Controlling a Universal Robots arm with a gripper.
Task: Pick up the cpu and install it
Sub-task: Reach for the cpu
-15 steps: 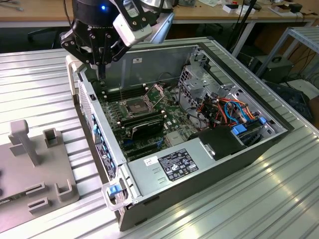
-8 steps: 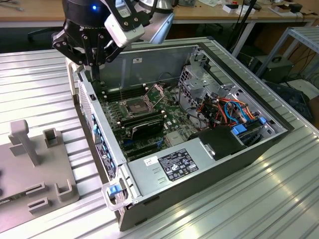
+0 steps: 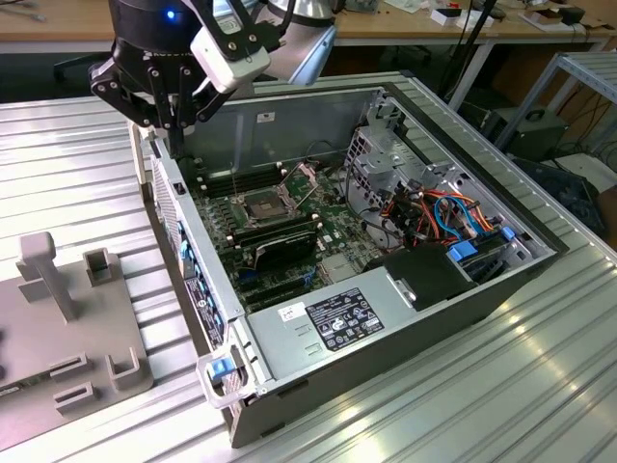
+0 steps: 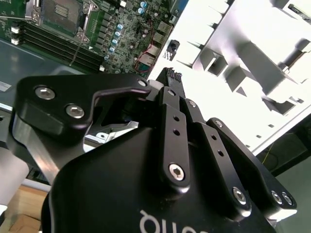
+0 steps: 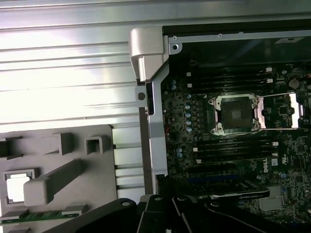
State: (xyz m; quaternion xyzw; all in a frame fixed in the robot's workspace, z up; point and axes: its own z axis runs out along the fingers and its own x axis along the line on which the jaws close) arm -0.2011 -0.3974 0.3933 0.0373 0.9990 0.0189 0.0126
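Observation:
The cpu (image 5: 17, 187) is a pale silver square lying in a square recess of the grey fixture plate (image 5: 73, 145), outside the computer case. On the motherboard, the socket (image 5: 236, 114) stands uncovered with its metal latch plate swung aside; it is also seen as the socket (image 3: 265, 204) in the exterior view. My gripper (image 3: 178, 135) hangs over the case's wall at the exterior view's left, between the fixture and the board. The fingers (image 4: 171, 76) are shut, and I see nothing held between them.
The open computer case (image 3: 405, 318) lies on a ribbed metal table (image 3: 77, 164). Memory slots (image 3: 280, 236), a drive cage with coloured cables (image 3: 443, 212) and a power supply (image 3: 347, 313) crowd the inside. The fixture plate (image 3: 67, 328) has upright posts.

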